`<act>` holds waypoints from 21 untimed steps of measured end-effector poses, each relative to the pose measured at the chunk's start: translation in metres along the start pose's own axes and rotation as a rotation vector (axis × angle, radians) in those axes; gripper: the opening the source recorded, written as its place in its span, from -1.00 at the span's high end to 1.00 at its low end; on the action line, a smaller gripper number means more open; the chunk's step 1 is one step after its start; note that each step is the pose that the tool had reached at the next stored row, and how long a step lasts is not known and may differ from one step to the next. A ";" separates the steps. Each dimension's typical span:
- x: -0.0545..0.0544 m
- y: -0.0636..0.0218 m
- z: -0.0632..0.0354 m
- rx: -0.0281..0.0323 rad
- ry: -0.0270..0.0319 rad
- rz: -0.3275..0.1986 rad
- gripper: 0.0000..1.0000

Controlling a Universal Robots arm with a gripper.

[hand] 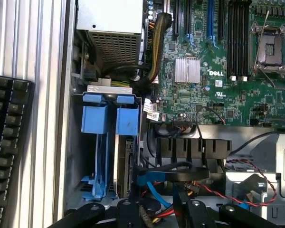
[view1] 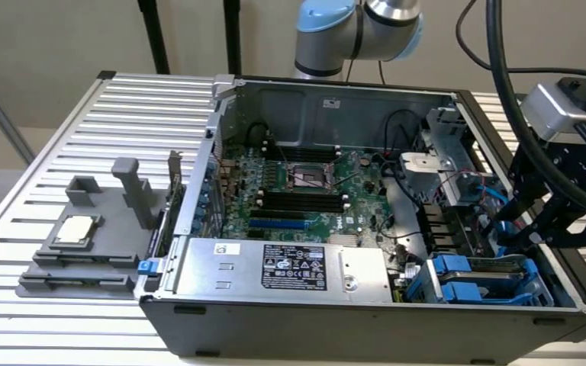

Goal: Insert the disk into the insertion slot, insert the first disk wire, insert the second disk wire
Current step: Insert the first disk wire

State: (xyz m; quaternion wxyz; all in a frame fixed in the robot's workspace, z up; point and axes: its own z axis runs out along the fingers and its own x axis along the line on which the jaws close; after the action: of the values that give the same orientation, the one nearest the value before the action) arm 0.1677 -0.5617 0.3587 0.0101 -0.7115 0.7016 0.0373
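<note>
- Gripper [view1: 525, 232] hangs over the case corner on exterior view's right of PSU [view1: 283, 267]; part open.
- Disk [hand: 125, 161], in blue carrier, sits on edge inside drive bay [hand: 77, 154] beside PSU.
- Blue SATA cable [hand: 154, 183] + red wires [hand: 213, 192] just by gripper.

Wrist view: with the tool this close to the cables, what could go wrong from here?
The tool sits among loose red wires and a blue cable; moving could snag or tug one loose. The black cable loop lies close to the drive bay, so it might get caught or pinched there.
</note>
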 end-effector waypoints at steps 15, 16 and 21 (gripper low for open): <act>0.007 0.0110 0.0001 -0.0075 0.0110 -0.007 -0.33; 0.009 0.0092 -0.0001 -0.0126 0.0109 -0.007 -0.33; 0.019 -0.0003 -0.0012 -0.0433 0.0104 -0.005 -0.33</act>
State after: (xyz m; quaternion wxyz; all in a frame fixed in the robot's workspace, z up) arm 0.1683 -0.5803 0.3586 -0.0089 -0.7136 0.6988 0.0488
